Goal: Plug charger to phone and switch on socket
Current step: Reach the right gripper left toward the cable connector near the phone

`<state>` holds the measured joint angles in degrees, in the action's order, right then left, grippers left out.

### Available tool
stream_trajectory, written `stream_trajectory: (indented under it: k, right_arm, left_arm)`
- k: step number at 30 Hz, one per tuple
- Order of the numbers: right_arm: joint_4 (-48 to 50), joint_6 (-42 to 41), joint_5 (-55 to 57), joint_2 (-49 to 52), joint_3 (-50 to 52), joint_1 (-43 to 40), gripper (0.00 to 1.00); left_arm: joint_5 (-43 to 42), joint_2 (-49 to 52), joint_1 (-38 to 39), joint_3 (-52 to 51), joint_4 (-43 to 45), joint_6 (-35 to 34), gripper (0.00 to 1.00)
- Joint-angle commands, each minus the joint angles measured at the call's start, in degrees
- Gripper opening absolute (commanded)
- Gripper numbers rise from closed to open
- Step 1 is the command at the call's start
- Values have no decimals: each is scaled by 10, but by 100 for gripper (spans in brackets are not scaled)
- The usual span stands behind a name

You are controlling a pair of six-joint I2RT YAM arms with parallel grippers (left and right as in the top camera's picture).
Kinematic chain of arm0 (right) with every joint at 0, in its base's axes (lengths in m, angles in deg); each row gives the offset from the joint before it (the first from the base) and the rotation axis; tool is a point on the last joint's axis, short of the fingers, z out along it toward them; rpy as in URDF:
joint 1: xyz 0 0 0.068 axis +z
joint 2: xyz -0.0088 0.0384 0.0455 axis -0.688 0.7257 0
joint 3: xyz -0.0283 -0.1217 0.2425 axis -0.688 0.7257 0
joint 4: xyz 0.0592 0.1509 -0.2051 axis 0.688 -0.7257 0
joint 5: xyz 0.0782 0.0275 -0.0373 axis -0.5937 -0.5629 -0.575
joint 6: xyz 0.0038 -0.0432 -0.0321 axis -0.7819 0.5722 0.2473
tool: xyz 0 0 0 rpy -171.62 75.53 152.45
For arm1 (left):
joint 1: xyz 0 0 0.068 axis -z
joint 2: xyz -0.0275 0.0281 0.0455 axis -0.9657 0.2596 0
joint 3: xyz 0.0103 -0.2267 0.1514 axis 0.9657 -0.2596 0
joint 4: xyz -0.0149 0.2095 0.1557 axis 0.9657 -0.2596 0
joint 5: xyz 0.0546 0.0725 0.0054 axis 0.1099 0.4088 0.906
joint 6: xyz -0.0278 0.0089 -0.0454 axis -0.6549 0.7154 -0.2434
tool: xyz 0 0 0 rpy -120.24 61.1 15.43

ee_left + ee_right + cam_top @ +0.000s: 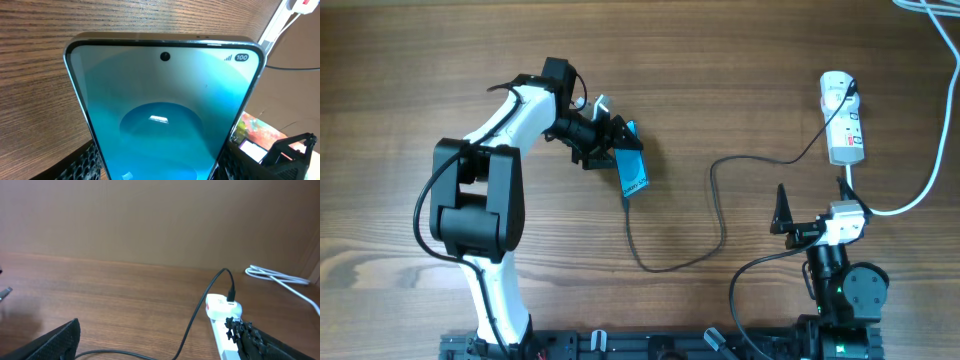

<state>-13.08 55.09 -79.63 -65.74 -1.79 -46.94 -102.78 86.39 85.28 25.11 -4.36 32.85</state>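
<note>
The phone, with a teal screen, is held in my left gripper, whose jaws are shut on its sides; it fills the left wrist view, with the gripper at the bottom. The charger, a thin black cable, runs from the phone's lower end in a loop to the socket, a white strip at the right. Its connector tip is hidden at the phone. My right gripper is open and empty, just in front of the socket.
A thick white lead curves from the socket's near end to the far right corner, and shows in the right wrist view. The arm bases stand at the table's front edge.
</note>
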Motion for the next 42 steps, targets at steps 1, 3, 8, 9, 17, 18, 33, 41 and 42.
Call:
stream_trajectory:
  k: [1, 3, 8, 9, 17, 18, 33, 41, 42]
  right_arm:
    - [2, -75, 0, 0, 1, -1, 100]
    - [14, -193, -47, 0, 1, -1, 100]
    - [47, -325, -110, 0, -5, -1, 100]
    - [51, -313, -117, 0, -14, -1, 100]
    - [-63, -220, -204, 93, -222, -1, 100]
    - [-95, -210, -207, 122, -262, -1, 100]
    - [-476, -163, -326, 576, -692, -1, 100]
    - [-499, -97, -413, 762, -666, 62, 76]
    - [-497, -93, -412, 783, -666, 78, 75]
  left_arm:
    - [-14, -2, -4, -1, -1, 14, 60]
    - [-14, -2, -4, -1, -1, 14, 60]
    - [-14, -2, -4, -1, 1, 14, 60]
    - [-14, -2, -4, -1, 2, 14, 60]
    - [-14, -2, -4, -1, 2, 14, 60]
    - [-14, -2, -4, -1, 1, 14, 60]
    - [-14, -2, -4, -1, 1, 14, 59]
    - [-14, -2, -4, -1, 1, 14, 59]
    - [-14, -2, -4, -1, 1, 14, 59]
